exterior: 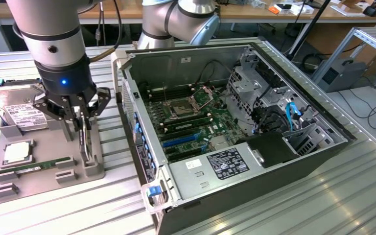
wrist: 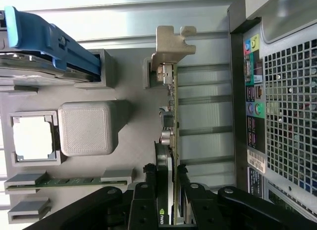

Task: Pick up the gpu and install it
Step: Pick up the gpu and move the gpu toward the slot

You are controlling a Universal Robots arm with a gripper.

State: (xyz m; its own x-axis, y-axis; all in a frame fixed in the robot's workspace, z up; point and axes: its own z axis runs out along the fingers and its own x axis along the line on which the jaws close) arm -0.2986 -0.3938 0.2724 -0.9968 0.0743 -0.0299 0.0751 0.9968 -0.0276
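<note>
— While the arm hangs over the holder, has it got the card?

— I'd say so. The gripper (exterior: 83, 123) is clamped on the gpu (exterior: 85, 144), a finger (wrist: 143, 200) against each flat face, at the end away from the bracket (wrist: 171, 41).

— Where does the gpu sit?

— It stands on its long edge in the slots of the grey holder (exterior: 44, 183), on the side nearest the open computer case (exterior: 240, 122). The holder lies toward the worktop's (exterior: 318, 205) edge at the exterior view's left.

— Which step, then?

— The pick-up, I judge: grasp made, card not yet out. Freeing it calls for a straight pull out of the slots, without twisting, as the hard drive (exterior: 18, 110) and RAM stick (exterior: 35, 167) are near.
</note>
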